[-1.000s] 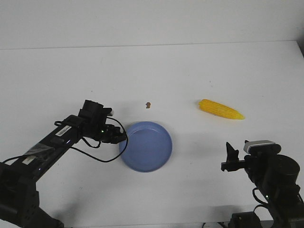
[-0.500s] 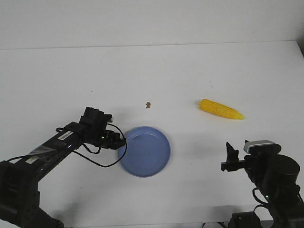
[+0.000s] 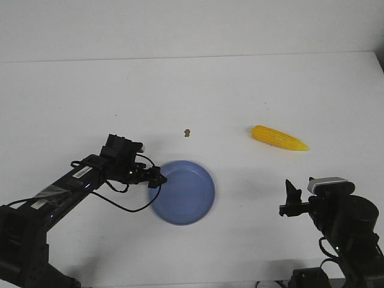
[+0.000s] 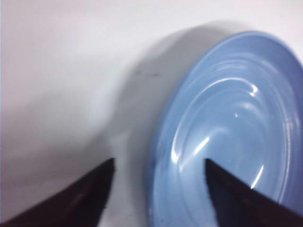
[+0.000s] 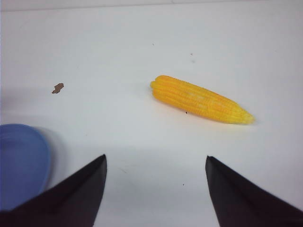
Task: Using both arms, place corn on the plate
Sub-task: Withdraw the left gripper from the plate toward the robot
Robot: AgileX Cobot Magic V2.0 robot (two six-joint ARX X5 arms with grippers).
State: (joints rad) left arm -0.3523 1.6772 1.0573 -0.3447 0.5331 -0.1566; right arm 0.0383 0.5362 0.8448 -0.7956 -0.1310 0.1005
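The yellow corn (image 3: 279, 138) lies on the white table at the right, well apart from the blue plate (image 3: 183, 192) near the middle front. My left gripper (image 3: 157, 178) is at the plate's left edge. In the left wrist view this gripper (image 4: 159, 163) is open and straddles the plate's rim (image 4: 163, 142), one finger over the table and one over the plate. My right gripper (image 3: 292, 201) hovers near the front right, short of the corn. In the right wrist view it (image 5: 156, 163) is open and empty, with the corn (image 5: 201, 100) ahead of it and the plate's edge (image 5: 21, 163) off to one side.
A tiny brown speck (image 3: 188, 132) lies on the table beyond the plate, also seen as a speck (image 5: 57, 88) in the right wrist view. The table's far edge meets a pale wall.
The plate slid slightly toward the table's front edge with the left gripper, mostly in the first half second. The left gripper's tips now reach further over the rim. The right arm and corn have not moved.
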